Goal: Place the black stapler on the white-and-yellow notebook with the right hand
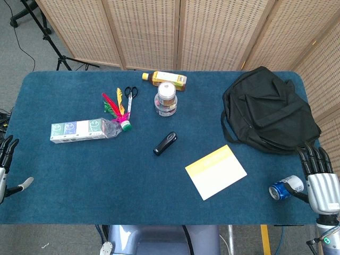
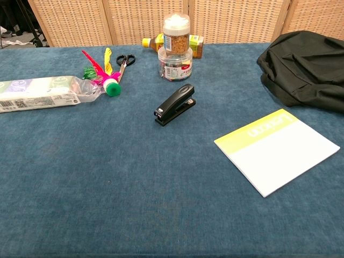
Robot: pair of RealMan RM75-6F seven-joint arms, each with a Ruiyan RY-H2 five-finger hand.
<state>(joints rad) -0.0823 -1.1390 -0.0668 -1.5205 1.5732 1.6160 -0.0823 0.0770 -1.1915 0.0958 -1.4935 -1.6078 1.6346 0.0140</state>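
My left hand [image 1: 6,159] hangs off the counter's left edge, fingers apart, holding nothing. A wrapped pack [image 2: 37,92] lies by a feathered shuttlecock [image 2: 105,78] and scissors [image 2: 124,60]; its print is too small to read. Stacked jars [image 2: 176,45] stand near the back. The black stapler [image 2: 175,104] rests on the blue counter [image 2: 107,177], well apart from the white-and-yellow notebook [image 2: 279,151], whose yellow band carries pale writing I cannot read. My right hand [image 1: 320,178], fingers spread and empty, sits beside a can [image 1: 284,188], below a black bag [image 1: 268,109]. Wicker screens [image 1: 159,32] stand behind.
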